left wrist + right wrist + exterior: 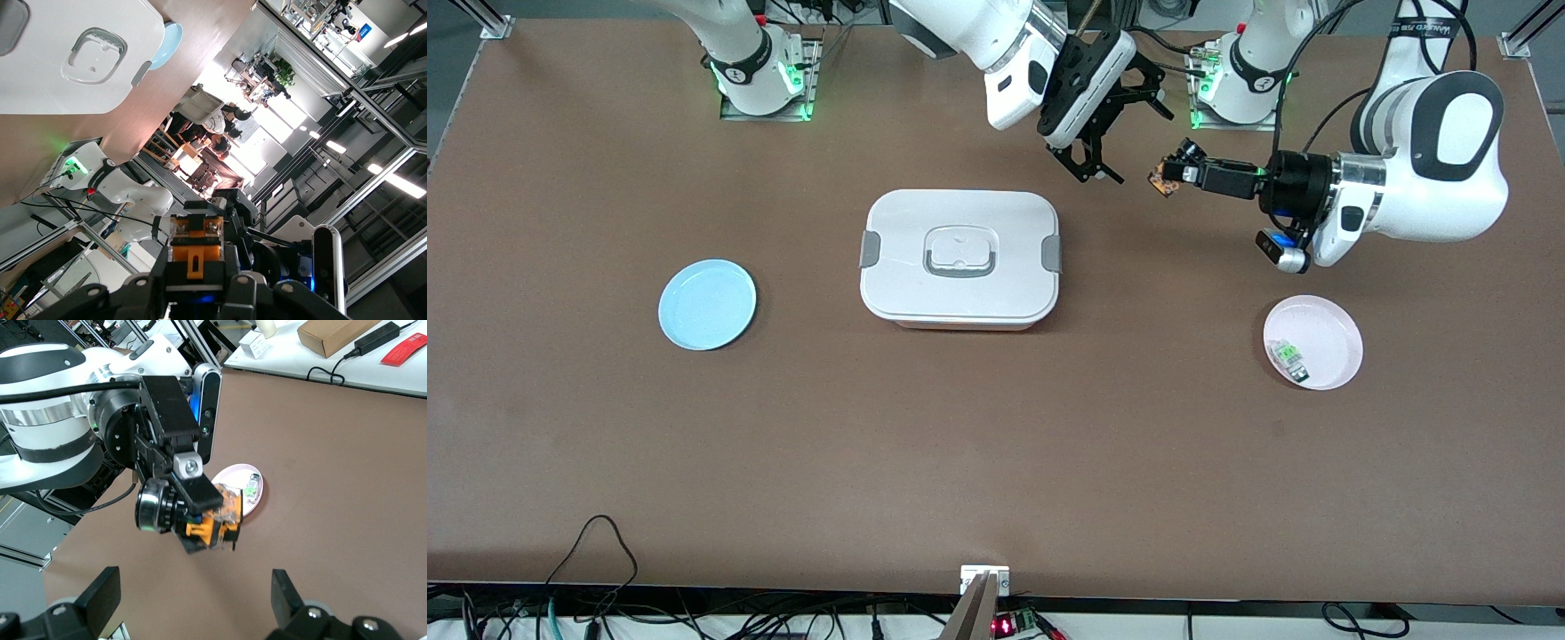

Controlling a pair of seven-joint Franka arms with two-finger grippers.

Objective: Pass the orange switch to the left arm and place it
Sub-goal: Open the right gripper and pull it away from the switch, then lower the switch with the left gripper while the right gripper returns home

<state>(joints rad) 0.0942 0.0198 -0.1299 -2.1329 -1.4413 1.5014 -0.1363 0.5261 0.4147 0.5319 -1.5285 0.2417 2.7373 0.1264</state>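
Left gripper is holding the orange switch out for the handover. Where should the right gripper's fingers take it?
Take the orange switch by its exposed outer end, the part sticking out past the left gripper. The left fingers cover the inner end. The right gripper, open, is over the table beside the box; it should probably come straight at the tip, fingers crosswise to the left ones.

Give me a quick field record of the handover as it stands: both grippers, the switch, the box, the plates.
left gripper: shut on orange switch, over bare table beside box
right gripper: open, beside the switch, not touching
box: lidded, mid-table
pink plate: left arm's end, holds green-and-clear component
blue plate: right arm's end, nothing on it
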